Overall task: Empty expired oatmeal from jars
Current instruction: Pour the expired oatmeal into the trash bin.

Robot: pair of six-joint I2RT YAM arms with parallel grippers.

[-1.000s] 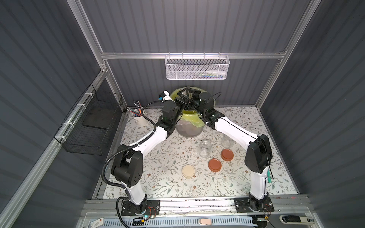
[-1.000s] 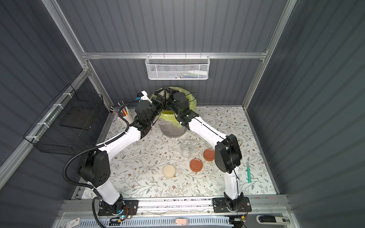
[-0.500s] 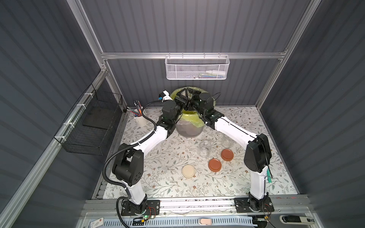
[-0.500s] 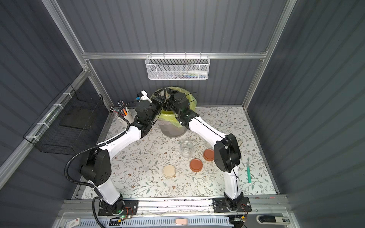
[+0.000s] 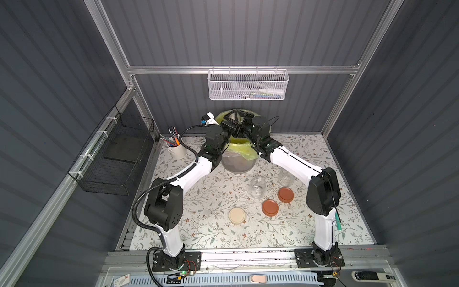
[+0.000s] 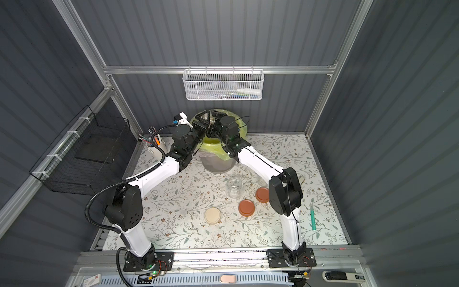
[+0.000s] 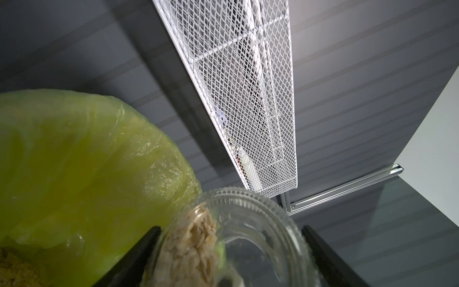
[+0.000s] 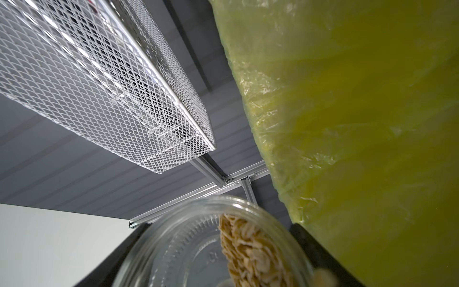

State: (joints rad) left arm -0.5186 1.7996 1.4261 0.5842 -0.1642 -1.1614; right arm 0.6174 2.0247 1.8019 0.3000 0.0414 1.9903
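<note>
1. Both arms meet over the bin [image 5: 238,162] at the back of the tabletop [image 5: 211,238]. The left fingers [image 7: 129,266] are clamped on a glass jar [image 7: 250,233], seen from its base above the yellow-green bag [image 7: 74,161].
2. The right fingers [image 8: 316,248] also grip a jar. It is judged to be the same one, since two other jars [image 5: 258,187] stand lidless and apparently empty on the tabletop near three lids [image 5: 270,208].
3. A clump of oatmeal [image 7: 196,246] clings to the glass wall on the side facing the bag. More oatmeal [image 7: 15,270] lies down in the bag.
4. To finish the pour well, keep the jar's mouth, which the right wrist view shows, inside the bag's rim. Tip it steeper and shake lightly to free the clump.
5. Both grips need to stay firm on the slick glass. If one lets go, it should do so only once the other bears the weight. The wire basket [image 5: 248,85] hangs on the wall above, so any lift should be modest.
</note>
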